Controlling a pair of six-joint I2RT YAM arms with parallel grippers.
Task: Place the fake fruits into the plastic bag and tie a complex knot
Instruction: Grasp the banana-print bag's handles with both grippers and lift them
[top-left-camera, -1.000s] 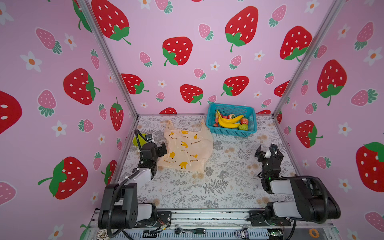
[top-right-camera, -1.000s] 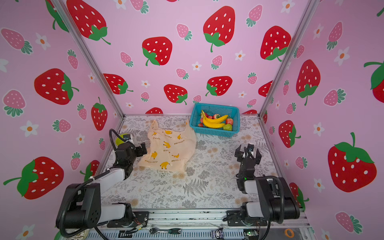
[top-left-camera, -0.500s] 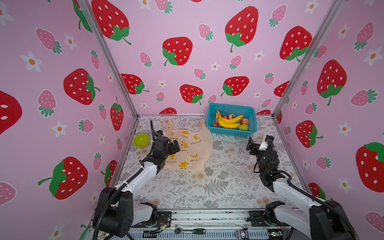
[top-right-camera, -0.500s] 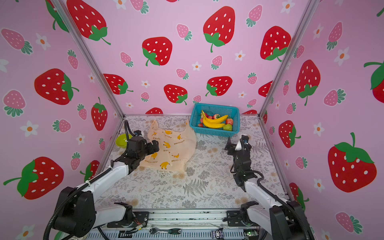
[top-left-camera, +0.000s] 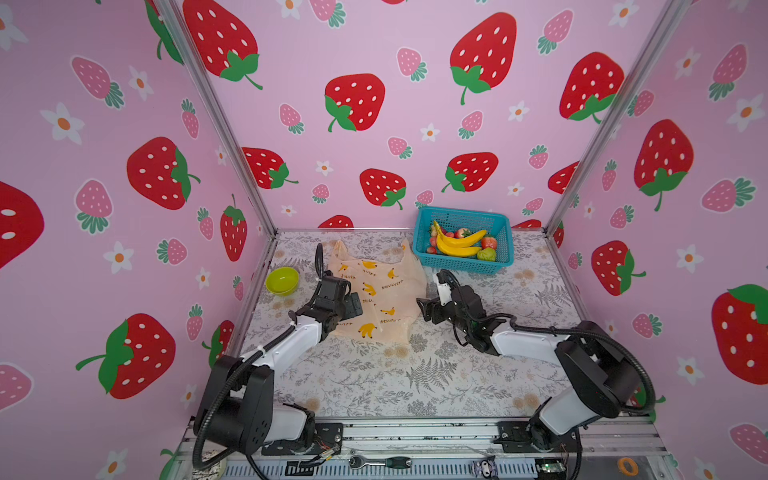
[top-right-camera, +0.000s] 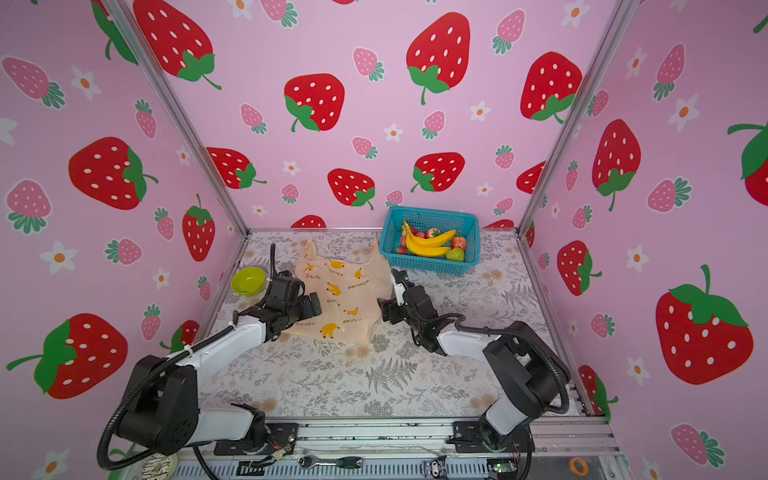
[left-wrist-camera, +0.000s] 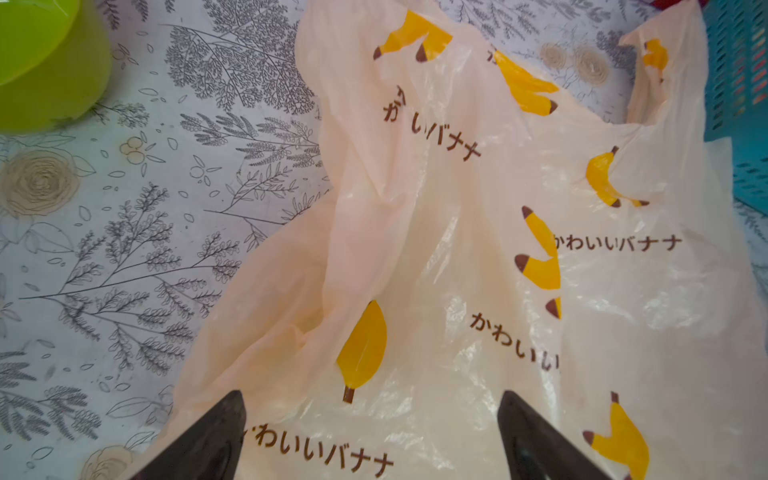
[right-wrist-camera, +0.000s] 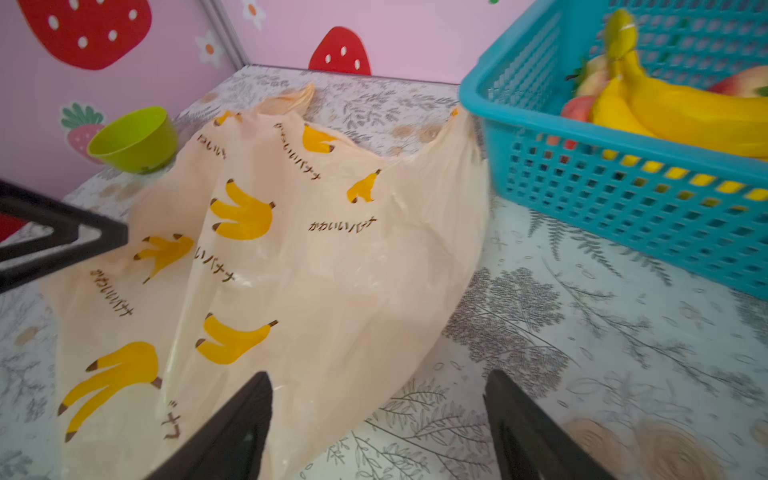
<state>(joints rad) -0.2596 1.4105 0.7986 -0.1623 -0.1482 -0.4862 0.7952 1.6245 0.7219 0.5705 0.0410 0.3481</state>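
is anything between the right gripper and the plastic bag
Nothing visible. The right gripper, jaws apart, sits right at the edge of the plastic bag; the blue basket stands off to one side, clear of that path.

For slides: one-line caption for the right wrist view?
Right gripper, jaws apart, at the edge of the limp plastic bag; bananas sit in the blue basket, green bowl beyond.

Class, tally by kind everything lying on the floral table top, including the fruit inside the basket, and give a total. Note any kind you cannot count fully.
Plastic bag: 1
Blue basket: 1
Green bowl: 1
Banana bunch: 1
Lumpy green fruit: 1
Round red fruits: at least 3; more may be hidden
Total: at least 8
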